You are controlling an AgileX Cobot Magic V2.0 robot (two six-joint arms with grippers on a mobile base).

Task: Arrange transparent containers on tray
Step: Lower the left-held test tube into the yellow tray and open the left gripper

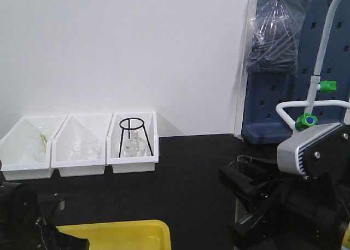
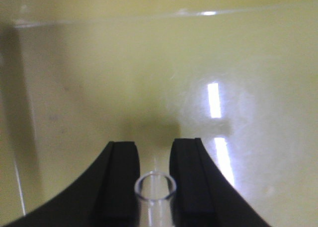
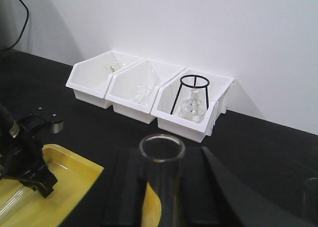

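Observation:
A slim clear test tube stands between the black fingers of my left gripper, which is shut on it just above the floor of the yellow tray. In the right wrist view a wider clear tube sits upright in my right gripper, shut on it with a finger pressing each side, over the black table beside the tray's right corner. From the front, that tube's rim pokes up above the right gripper, right of the tray.
Three deep white bins line the back wall; the right one holds a black wire tripod and a glass flask. A blue pegboard stand with a plastic bag rises at the back right. The left arm hangs over the tray's left part.

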